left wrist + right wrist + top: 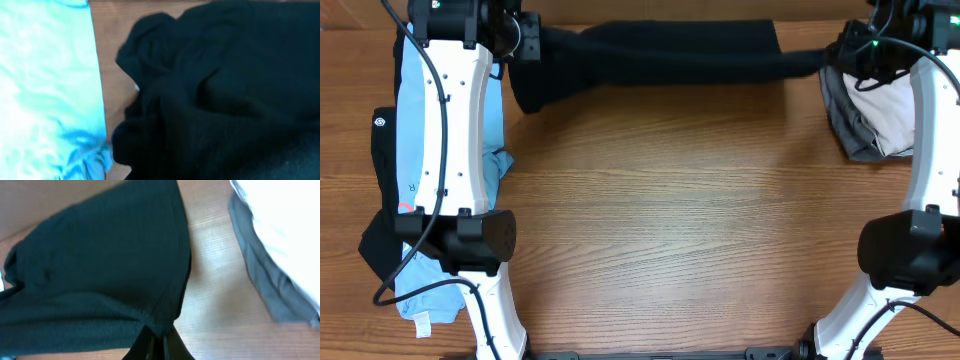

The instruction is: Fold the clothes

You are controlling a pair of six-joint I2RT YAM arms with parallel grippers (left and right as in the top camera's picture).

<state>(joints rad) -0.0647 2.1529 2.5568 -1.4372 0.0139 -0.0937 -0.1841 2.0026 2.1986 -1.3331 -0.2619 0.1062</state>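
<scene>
Right tool [156,342]: closed on the black T-shirt [100,270]. In the right wrist view the two dark fingers [142,349] pinch a gathered edge of the fabric at the bottom of the frame, with no gap visible between them.

Left tool [525,40]: positioned at the opposite end of the same shirt, at the far left of the bench [690,220]. Its fingers do not appear in the left wrist view, where black fabric fills the right side of the frame, but this tool is closed.

Black T-shirt, overhead view: is held up as a long band above the far edge of the bench, running from the left tool to the right tool. The left end hangs in a thicker bunch; the right end narrows to a thin strip where the right tool grips it.

Light blue tee [492,140]: lies on the left side of the bench beneath the left arm, just beside the bunched end of the black shirt, with a strip of bare wood between them.

A second black garment [382,170] lies partly under the blue tee at the left edge.

A grey garment [845,125] and a white garment [890,110] lie together at the far right, near the right tool.
</scene>
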